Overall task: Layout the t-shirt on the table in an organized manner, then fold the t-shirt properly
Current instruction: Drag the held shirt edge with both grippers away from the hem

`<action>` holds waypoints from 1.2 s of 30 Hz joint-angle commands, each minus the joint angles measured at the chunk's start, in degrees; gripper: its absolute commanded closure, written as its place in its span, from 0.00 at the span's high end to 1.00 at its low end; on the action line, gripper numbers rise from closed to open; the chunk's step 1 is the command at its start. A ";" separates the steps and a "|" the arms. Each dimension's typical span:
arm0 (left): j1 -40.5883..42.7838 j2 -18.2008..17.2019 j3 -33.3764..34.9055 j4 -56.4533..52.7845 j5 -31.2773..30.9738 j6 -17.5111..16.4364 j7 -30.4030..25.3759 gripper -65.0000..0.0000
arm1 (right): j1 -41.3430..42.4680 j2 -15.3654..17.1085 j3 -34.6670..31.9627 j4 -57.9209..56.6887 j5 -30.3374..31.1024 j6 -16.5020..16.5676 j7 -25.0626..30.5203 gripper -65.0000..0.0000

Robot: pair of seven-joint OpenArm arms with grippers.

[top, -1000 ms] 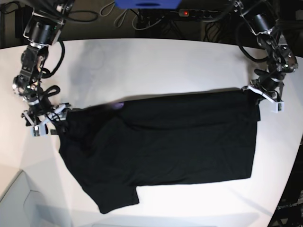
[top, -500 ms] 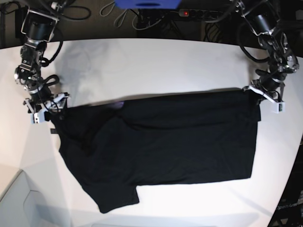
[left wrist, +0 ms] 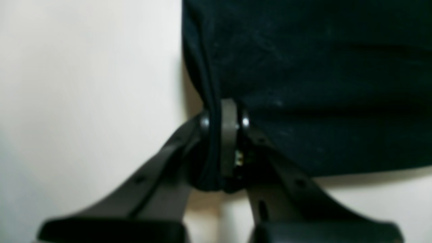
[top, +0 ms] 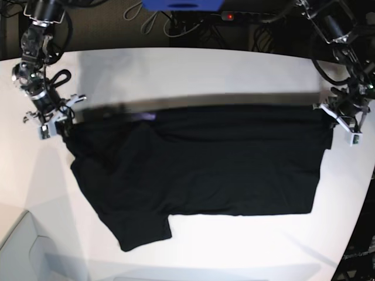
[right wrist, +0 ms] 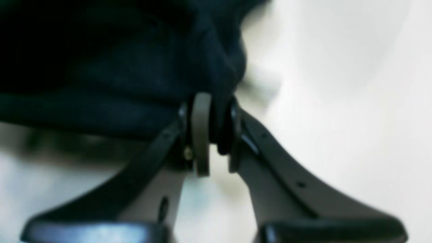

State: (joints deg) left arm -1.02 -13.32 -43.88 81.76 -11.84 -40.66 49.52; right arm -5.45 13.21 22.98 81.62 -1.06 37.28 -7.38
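Note:
The black t-shirt (top: 205, 164) lies spread across the white table (top: 205, 70), with its far edge pulled into a straight line between my two grippers. A bit of purple print (top: 145, 116) shows at that edge. At the base view's left, my right gripper (top: 58, 123) is shut on the shirt's corner; close up, its jaws (right wrist: 211, 114) pinch a fold of the dark t-shirt (right wrist: 135, 67). At the base view's right, my left gripper (top: 340, 120) is shut on the other corner, and its jaws (left wrist: 222, 121) clamp bunched cloth of the t-shirt (left wrist: 320, 84). One sleeve (top: 143, 234) points toward the near edge.
Beyond the table's far edge sit a power strip with a red light (top: 229, 16), a blue object (top: 181, 4) and loose cables. A pale box (top: 23, 252) stands at the near left corner. The table's curved edge runs close to the left gripper on the right.
My right gripper has shut on the shirt's left corner. Both grippers have moved away and outward, stretching the far edge straight and drawing it up the table.

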 commanded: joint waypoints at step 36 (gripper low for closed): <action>14.51 -2.63 -0.47 6.82 0.63 0.66 3.63 0.01 | -18.33 -10.71 12.40 15.83 0.93 2.72 -14.65 0.01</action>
State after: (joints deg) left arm 13.76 -14.72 -43.79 87.74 -12.23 -40.75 53.82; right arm -23.81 1.65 34.52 96.44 0.08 40.93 -22.90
